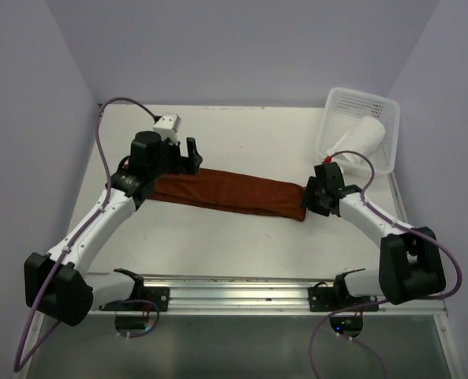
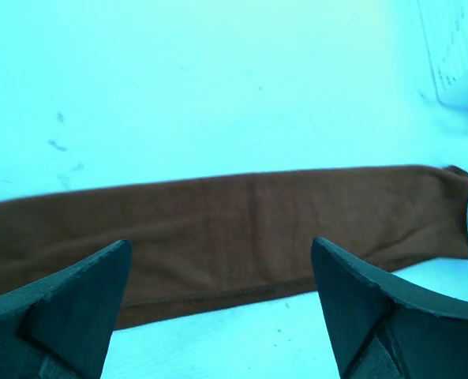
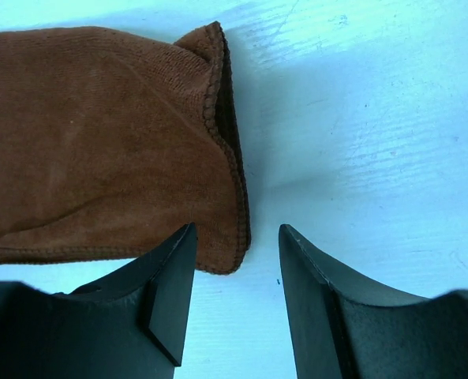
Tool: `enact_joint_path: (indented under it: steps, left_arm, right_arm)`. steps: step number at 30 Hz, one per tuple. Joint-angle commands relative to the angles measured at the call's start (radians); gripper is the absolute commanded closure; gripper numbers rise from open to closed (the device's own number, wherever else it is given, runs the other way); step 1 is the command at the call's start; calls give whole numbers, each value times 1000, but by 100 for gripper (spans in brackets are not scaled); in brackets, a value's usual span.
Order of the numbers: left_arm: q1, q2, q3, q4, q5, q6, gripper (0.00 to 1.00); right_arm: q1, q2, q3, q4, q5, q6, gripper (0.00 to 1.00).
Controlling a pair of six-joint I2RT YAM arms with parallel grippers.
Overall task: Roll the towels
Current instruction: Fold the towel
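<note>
Lengthwise across the middle of the worktop (image 1: 241, 249) lies the rust-brown towel (image 1: 226, 192), folded flat into a long narrow band and not rolled; its left end sits a little closer to the far edge, its right end a little closer to the near edge.

The left gripper (image 2: 219, 245) is well above the left part of the band, released; its jaws are spread wide with nothing between them, and in the left wrist view the brown cloth runs beneath and beyond both fingertips; the tips do not touch the cloth.

The right gripper (image 3: 237, 229) is at the band's right end, also released, its jaws parted more narrowly; the towel's near corner and bare worktop show in the gap; the towel's stitched end hem lies just beside the left-hand finger (image 3: 166, 292) in the right wrist view, with one corner of the fold standing up slightly.

In the far right corner stands a white perforated basket (image 1: 340, 103), tilted toward the right edge; the white towel (image 1: 369, 134) lies inside it, apparently as a roll, well apart from both grippers.
</note>
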Motion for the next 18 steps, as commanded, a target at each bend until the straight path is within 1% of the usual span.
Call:
enact_joint_path:
  steps: [1,5,7,10,13,14,16,17,18]
  left_arm:
    - [-5,-86,31,-84,-174,107,0]
    - [-5,-157,-15,-80,-204,130,0]
    - [-5,-195,-70,-45,-202,133,0]
    - [-5,-231,-136,-11,-221,138,0]
    - [-5,-237,-176,5,-234,144,0]
    - [-5,-235,-182,8,-241,146,0]
    - [-6,-231,-203,19,-242,147,0]
    - [-5,-228,-210,22,-241,147,0]
    - [-5,-225,-205,11,-239,144,0]
  right_arm:
    - [-15,52,15,51,-15,15,50]
    - [-31,121,7,123,-26,0,48]
    - [-52,165,6,157,-43,-6,48]
    - [-77,190,-10,212,-78,-14,48]
    - [-92,199,-22,255,-124,-27,60]
    - [-92,199,-22,261,-135,-31,68]
    - [-94,199,-17,260,-153,-44,75]
    - [-94,195,-14,255,-161,-52,83]
    - [-94,187,-13,240,-167,-63,87]
